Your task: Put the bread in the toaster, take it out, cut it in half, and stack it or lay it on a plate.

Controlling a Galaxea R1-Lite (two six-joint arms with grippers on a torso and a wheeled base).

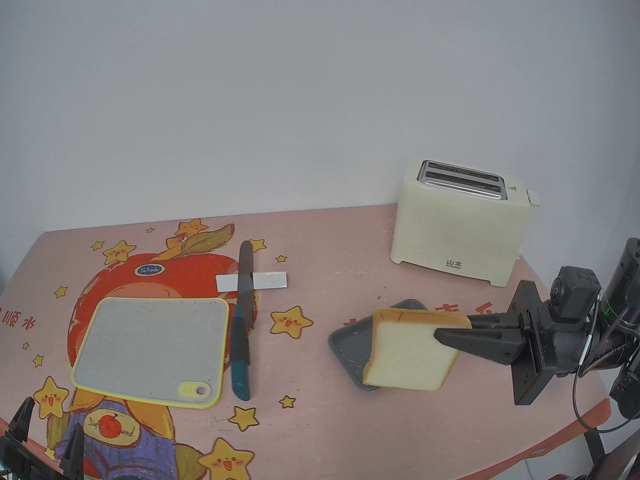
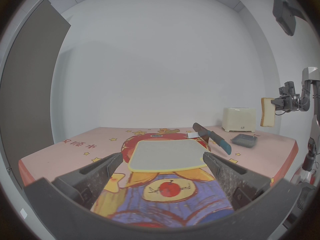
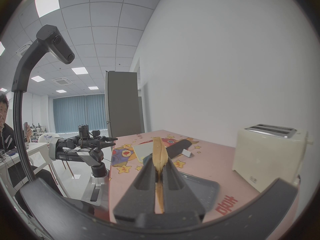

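We saw the right gripper [image 1: 445, 335] clamped on the bread [image 1: 407, 355], its two fingers drawn almost together with only the slice's thickness between them, pinching one side edge. The slice hung upright in the air in front of the toaster [image 1: 460, 231], on the robot's side of it. It was lifted clear of the grey plate [image 1: 348, 345], which lay on the table [image 1: 347, 248] just before the toaster. From the right wrist we looked straight along the fingers, and the bread stood edge-on between them, with the toaster near on one side. The left gripper [image 2: 163, 159] hovered low over the table's near edge, well to the toaster's left, its fingers spread wide and holding nothing. Left of the toaster, past the plate, lay the knife [image 1: 241, 331], teal handle toward the robot and blade crossing a white strip [image 1: 267, 280]. The board [image 1: 150, 348] lay flat just beyond it, farthest from the toaster.
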